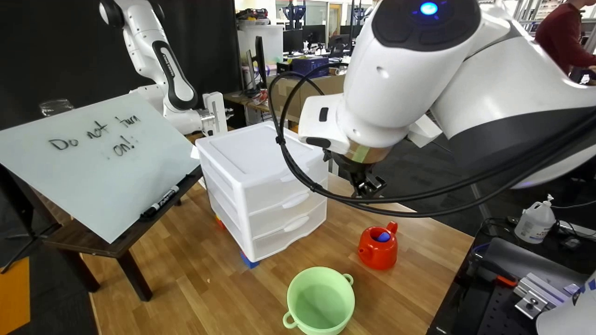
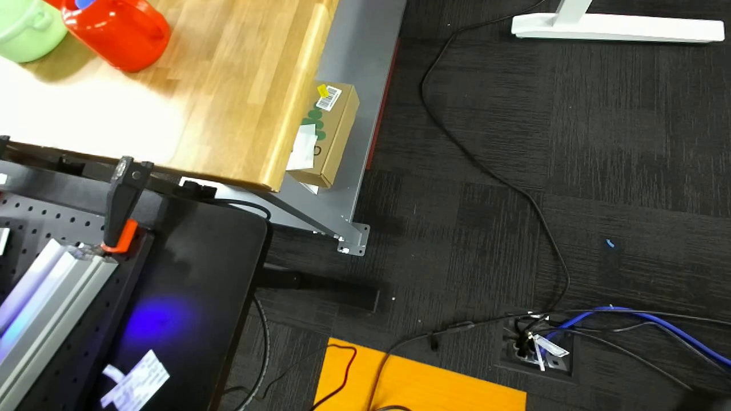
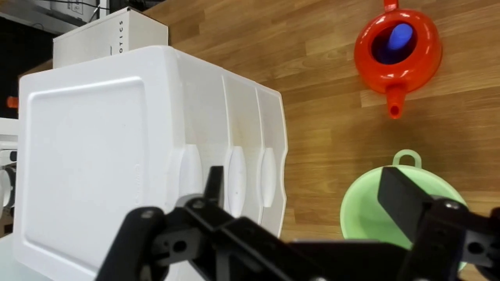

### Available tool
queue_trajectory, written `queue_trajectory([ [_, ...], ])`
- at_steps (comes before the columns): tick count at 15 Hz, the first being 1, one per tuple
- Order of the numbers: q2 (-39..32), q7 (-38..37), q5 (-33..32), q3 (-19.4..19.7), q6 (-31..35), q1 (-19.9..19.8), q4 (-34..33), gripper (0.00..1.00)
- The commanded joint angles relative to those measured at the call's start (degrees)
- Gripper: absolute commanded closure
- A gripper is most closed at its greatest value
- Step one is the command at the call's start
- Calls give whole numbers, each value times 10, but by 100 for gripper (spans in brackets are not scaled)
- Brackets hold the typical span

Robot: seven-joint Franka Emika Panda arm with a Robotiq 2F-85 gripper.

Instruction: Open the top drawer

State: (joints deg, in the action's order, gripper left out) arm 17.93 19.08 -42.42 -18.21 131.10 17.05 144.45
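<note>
Black two-fingered gripper point(image 3: 300, 175) spread wide near closed white plastic top drawer point(image 3: 205, 105)

Your gripper hangs above the brown wooden table point(image 1: 186, 298), its dark fingers point(image 3: 400, 203) standing well apart, with the white plastic middle drawer point(image 3: 243, 113), the matching lowest drawer point(image 3: 272, 117) and bare wood showing through the gap. In an exterior view it stands apart from the small white plastic drawer unit point(image 1: 260, 146), where the top drawer sits above the other two, its front in line with theirs. From the wrist, black linkage point(image 3: 242, 242) covers the lower end of that drawer's curved white handle point(image 3: 190, 168). Slack black cables point(image 1: 318, 187) cut across the unit, and your gripper there is too small and dark to make out in detail. The glossy red teapot point(image 2: 123, 40) (something blue point(image 3: 399, 37) sits inside, too little of it showing to name) and the light-green round pot point(image 2: 25, 43) run off the edge of an exterior view.
</note>
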Motion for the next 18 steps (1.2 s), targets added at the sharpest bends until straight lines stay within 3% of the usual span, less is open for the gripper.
queue_trajectory([
  [1, -1, 0, -1, 7, -2, 7, -1, 0],
  [11, -2, 2, -13, 7, -3, 5, -3, 0],
  [18, -24, 12, -44, 11, 41, 4, 6, 0],
])
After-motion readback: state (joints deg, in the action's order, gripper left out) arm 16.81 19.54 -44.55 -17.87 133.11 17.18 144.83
